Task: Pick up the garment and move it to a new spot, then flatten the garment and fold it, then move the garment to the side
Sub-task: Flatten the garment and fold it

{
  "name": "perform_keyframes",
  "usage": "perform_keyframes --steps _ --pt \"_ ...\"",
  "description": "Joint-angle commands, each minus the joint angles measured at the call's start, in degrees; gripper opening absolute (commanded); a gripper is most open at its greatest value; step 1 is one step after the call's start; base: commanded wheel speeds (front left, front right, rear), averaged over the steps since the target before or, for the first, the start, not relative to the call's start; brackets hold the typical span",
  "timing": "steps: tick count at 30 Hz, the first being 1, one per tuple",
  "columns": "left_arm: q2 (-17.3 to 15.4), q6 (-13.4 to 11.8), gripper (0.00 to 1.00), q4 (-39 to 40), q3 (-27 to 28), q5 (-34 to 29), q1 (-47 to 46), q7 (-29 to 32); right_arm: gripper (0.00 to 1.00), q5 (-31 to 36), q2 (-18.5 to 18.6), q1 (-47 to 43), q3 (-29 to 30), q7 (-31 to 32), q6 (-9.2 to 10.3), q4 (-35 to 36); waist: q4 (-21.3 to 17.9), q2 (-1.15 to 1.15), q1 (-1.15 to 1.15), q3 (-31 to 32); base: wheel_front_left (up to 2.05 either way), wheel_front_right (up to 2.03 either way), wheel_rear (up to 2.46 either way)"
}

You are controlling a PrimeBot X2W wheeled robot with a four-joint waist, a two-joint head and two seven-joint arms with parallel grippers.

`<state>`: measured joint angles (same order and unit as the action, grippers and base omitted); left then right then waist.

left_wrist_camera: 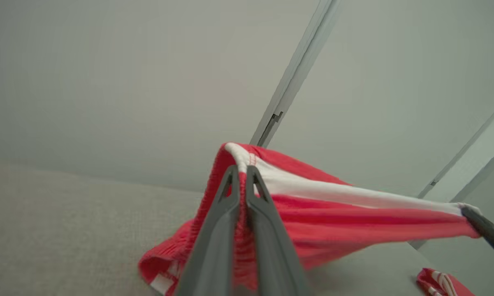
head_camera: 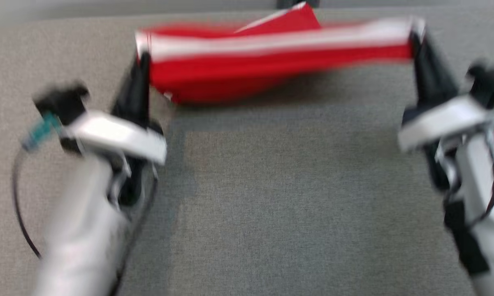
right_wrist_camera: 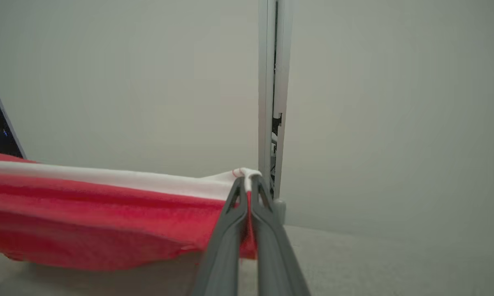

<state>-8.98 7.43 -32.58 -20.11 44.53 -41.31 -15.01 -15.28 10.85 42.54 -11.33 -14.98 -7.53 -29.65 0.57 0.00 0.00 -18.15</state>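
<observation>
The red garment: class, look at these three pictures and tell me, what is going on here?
The robot holds the red garment, which has a white stripe, up between its two arms. The left gripper is shut on one end and the right gripper on the other, so the striped edge runs taut between them. The rest sags toward the grey table, and near the left end it seems to touch. It is not yet flattened or folded.

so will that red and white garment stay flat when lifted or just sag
Probably floppy: the garment sags between the left gripper and right gripper, its lower edge drooping toward the grey surface. Likely light, since two thin pinches at its ends carry it. It may bunch; folds run along it.
</observation>
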Motion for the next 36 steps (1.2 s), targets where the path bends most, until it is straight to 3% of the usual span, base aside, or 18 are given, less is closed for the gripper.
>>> perform_keyframes --steps 1,8,14,20,27,36 --pt "0.42 0.03 0.0 0.52 0.56 -0.14 1.94 -0.19 0.0 -0.97 0.23 -1.99 0.19 -0.27 0.08 0.71 -0.7 0.0 0.0 2.27 0.0 0.0 0.0" --pt "3.68 0.04 0.0 4.95 6.66 -4.32 24.56 -0.14 0.0 -6.62 -0.81 -24.7 -2.64 -0.26 0.07 4.38 -2.06 0.0 0.0 9.9 0.0 0.0 0.0" --pt "4.36 0.04 0.0 6.64 8.07 -6.88 38.33 -0.14 0.0 -8.82 -0.29 -35.69 -5.04 -0.28 0.06 6.04 -2.04 0.0 0.0 17.35 0.0 0.0 0.0" --pt "4.94 0.03 0.0 9.62 8.99 -7.77 46.2 -0.14 0.0 -10.81 0.71 -42.92 -4.97 -0.27 0.07 9.52 -0.79 0.0 0.0 19.36 0.0 0.0 0.0" --pt "5.05 0.03 0.0 14.35 6.81 -8.28 41.09 -0.14 0.0 -8.09 2.76 -35.48 -4.48 1.14 0.06 10.49 3.03 0.0 0.0 14.8 0.0 0.0 0.0" --pt "5.74 0.03 0.0 10.22 5.66 -7.78 26.55 -0.12 0.0 -3.59 4.13 -15.9 -4.44 4.16 0.06 0.41 8.37 0.0 0.0 5.95 0.0 0.0 0.0"
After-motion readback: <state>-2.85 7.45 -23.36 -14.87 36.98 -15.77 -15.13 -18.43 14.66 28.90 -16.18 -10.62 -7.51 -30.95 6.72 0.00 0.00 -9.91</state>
